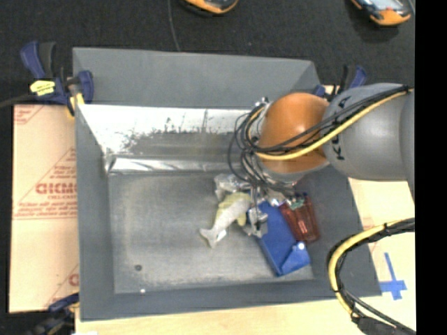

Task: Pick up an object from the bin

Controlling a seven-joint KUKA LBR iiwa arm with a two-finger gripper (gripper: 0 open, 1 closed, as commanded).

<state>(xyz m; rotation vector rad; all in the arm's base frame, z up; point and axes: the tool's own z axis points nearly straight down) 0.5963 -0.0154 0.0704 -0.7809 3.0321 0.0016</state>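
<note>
**Blue flat block** (283,248): right front of the bin (160,215) floor, lying askew, its far left corner at the gripper. Looks light and soft-edged.

**Pale fish-shaped figure** (222,223): middle of the floor, lying flat. Its tail points front-left and its thicker end is touching or just beside the gripper. Judged the likeliest pick. It is probably light, stiff moulded and smooth, and its taper may let it slip. It is best taken across the thick mid-body, not the tail.

**Dark red oblong thing** (303,220): against the block's far right edge.

**Gripper** (255,213): low between figure and block. I cannot tell whether the claw is clenched or released, and nothing is seen grasped.

**Crumpled silvery scrap** (227,183): just behind the figure.

**Arm** (374,135): enters from the right. Its orange cover (292,132) is looped with cables and its wrist is turned steeply downward.
</note>
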